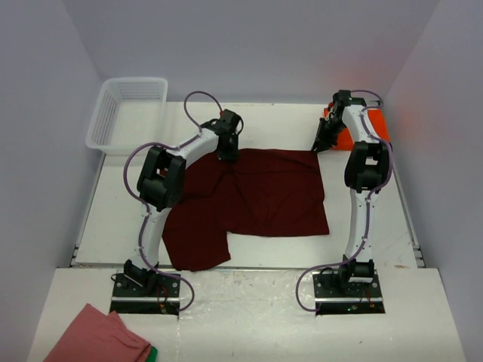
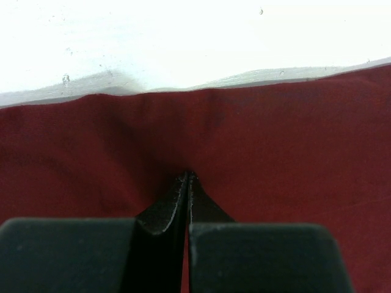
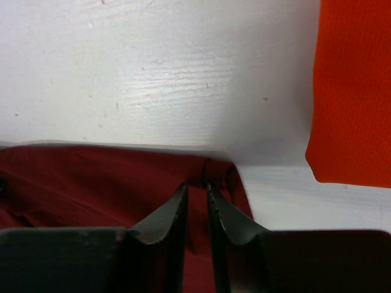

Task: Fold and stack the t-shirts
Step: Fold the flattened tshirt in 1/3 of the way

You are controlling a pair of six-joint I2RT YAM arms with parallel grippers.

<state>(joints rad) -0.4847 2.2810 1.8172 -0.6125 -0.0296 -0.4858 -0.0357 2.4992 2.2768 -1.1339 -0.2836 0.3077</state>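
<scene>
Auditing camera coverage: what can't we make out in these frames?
Orange t-shirt: top view, right arm covers most of it; right wrist view, the frame edge cuts it.
Right fingers: whether they pinch the maroon t-shirt corner; right wrist view, contact unclear.
Left side of the maroon t-shirt: top view, left arm crosses it.
Pink cloth: top view, bottom edge cuts it.

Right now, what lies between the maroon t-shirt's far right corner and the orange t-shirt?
Only bare white table. The right wrist view shows an open gap between the maroon t-shirt and the orange t-shirt.
</scene>
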